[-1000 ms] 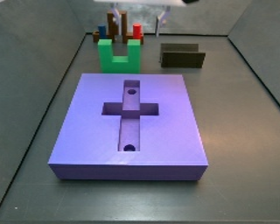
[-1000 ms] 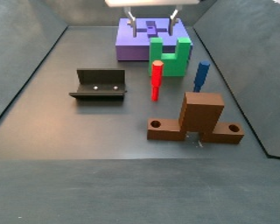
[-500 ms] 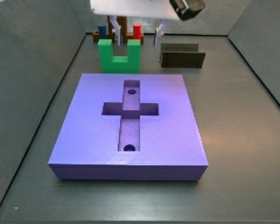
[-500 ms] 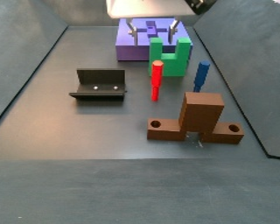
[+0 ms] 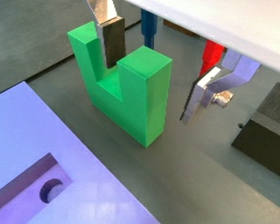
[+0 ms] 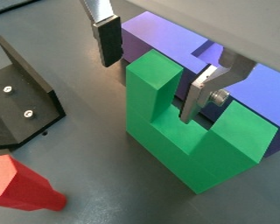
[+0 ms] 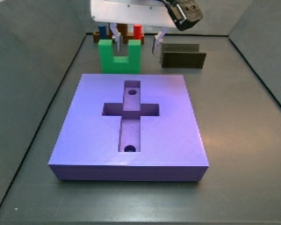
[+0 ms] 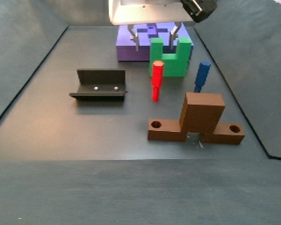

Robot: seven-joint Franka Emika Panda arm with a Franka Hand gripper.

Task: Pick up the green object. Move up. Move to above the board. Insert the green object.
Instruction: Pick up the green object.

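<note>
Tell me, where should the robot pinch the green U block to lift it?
Probably from straight above, pinching one prong of the green object across its two flat sides. It stands upright on the floor with both prongs pointing up, so those sides are bare and parallel. The gripper already hangs open over it: in both wrist views one finger sits outside one prong and the other at the gap between the two. The board lies beside it.

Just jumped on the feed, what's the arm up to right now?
The Panda's gripper is open and positioned around one prong of the bright green U-shaped block, its silver fingers flanking that prong without clamping it. The block sits on the floor beside the large purple slab with the cross-shaped recess. Nothing is lifted or inserted yet; the recess looks empty. It looks set to close for the pick.
</note>
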